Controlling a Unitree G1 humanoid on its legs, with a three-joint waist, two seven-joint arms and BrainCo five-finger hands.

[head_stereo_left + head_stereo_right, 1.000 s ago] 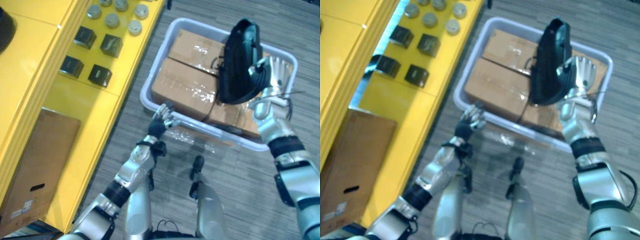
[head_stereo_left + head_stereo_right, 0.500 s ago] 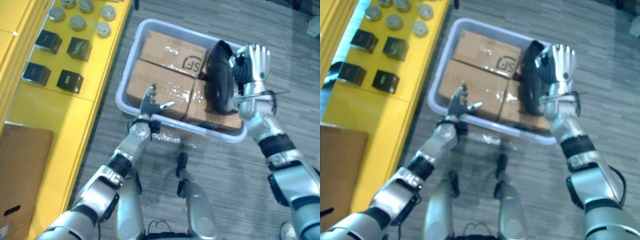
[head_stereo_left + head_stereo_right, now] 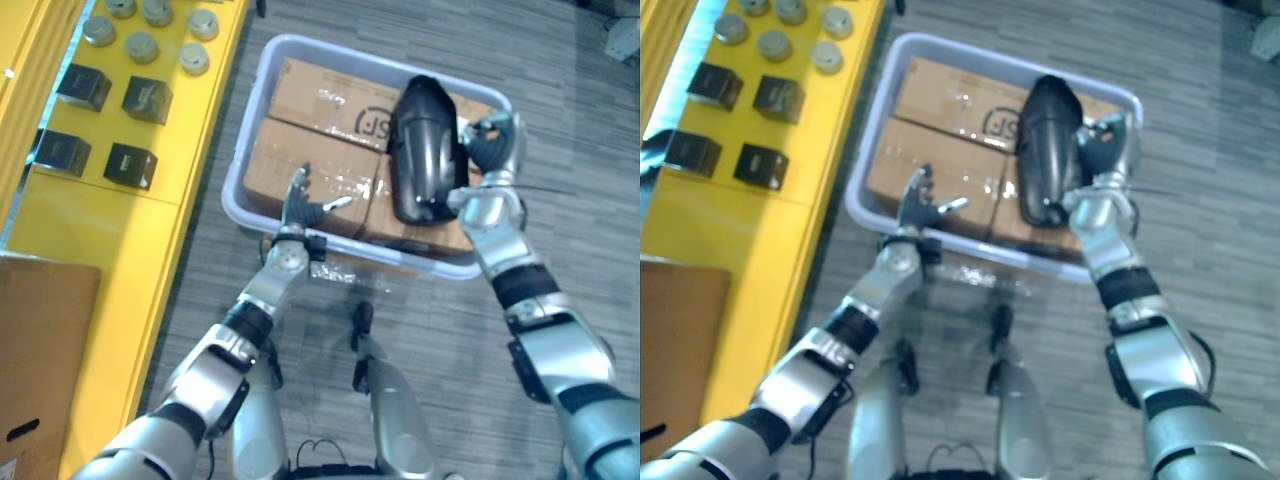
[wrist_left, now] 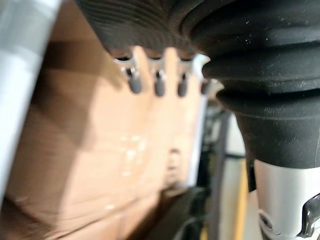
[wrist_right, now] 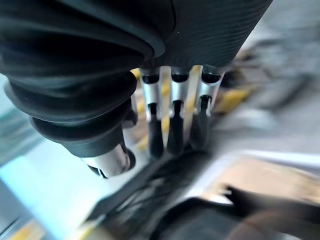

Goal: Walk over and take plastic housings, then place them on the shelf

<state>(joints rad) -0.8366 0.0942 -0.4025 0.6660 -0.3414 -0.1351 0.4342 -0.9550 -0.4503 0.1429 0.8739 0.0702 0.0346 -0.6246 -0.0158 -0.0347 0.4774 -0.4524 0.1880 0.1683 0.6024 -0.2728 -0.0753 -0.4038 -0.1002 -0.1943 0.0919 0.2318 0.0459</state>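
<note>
A glossy black plastic housing sits over brown cardboard boxes inside a pale grey plastic bin. The right robot hand is at its 3 o'clock edge, probably steadying it; I cannot tell its grip. The left robot hand is spread open and empty at 7 o'clock, and the yellow shelf waits at 9 o'clock.

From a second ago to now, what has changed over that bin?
The right hand brought the black housing down from upright in the air to flat over the boxes. The left hand moved from the near rim of the bin to above the boxes, fingers open. Boxes unmoved.
</note>
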